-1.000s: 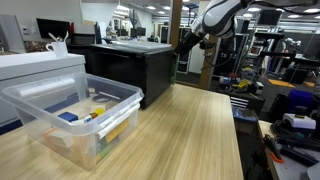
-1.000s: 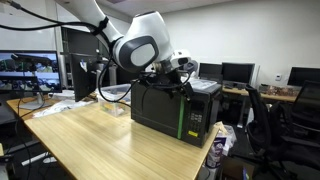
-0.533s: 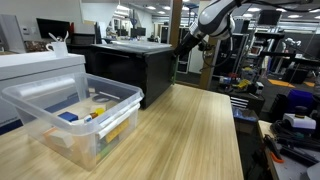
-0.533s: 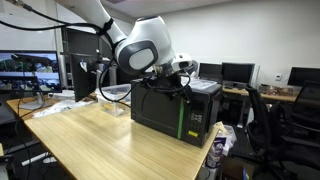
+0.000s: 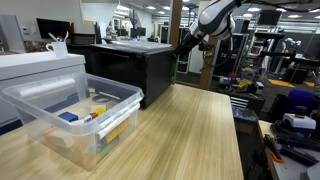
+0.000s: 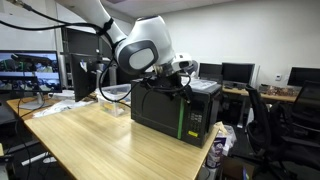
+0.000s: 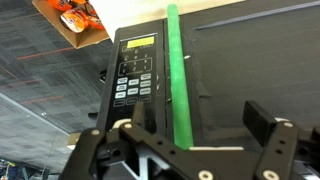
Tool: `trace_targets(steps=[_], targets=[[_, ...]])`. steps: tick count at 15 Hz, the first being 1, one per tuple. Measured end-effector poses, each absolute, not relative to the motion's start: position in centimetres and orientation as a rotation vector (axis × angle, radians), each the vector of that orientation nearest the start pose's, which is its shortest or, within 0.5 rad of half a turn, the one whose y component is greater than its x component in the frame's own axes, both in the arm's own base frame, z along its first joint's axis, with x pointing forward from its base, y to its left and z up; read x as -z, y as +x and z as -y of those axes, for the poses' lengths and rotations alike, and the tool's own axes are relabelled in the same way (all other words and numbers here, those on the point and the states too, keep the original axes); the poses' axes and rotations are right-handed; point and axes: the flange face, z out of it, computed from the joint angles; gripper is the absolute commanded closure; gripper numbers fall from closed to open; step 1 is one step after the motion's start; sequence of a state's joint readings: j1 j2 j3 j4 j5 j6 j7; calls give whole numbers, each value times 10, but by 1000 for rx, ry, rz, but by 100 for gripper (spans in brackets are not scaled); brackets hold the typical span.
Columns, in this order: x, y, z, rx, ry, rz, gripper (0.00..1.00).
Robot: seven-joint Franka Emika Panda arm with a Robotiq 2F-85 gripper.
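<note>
**While Gripper Hangs in Front of Microwave**

While the gripper hangs released, jaws spread wide and empty, the black microwave sits directly in front of it. Its green door strip runs between the fingers, the keypad just beside.

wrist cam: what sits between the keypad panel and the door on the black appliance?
A green strip runs between the keypad panel and the door, shown in the wrist view.
</note>
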State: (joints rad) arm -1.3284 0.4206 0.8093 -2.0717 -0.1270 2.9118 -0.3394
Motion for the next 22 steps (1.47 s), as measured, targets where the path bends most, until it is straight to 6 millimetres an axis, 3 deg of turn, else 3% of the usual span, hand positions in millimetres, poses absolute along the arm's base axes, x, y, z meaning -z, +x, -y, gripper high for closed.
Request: trace_targets(steps=[2, 3, 4, 6, 7, 8, 13, 15, 22], targets=[[-348, 533, 333, 934, -3020, -293, 0], [-346, 533, 334, 931, -3014, -307, 25], [-344, 533, 334, 926, -3007, -317, 28], [-339, 535, 333, 918, -2995, -330, 43], [-338, 536, 333, 916, -2988, -338, 61], [-337, 538, 332, 916, -2981, -345, 68], [-337, 535, 344, 928, -2975, -372, 99], [-337, 534, 347, 930, -2982, -361, 95], [-337, 535, 346, 926, -2992, -359, 95]])
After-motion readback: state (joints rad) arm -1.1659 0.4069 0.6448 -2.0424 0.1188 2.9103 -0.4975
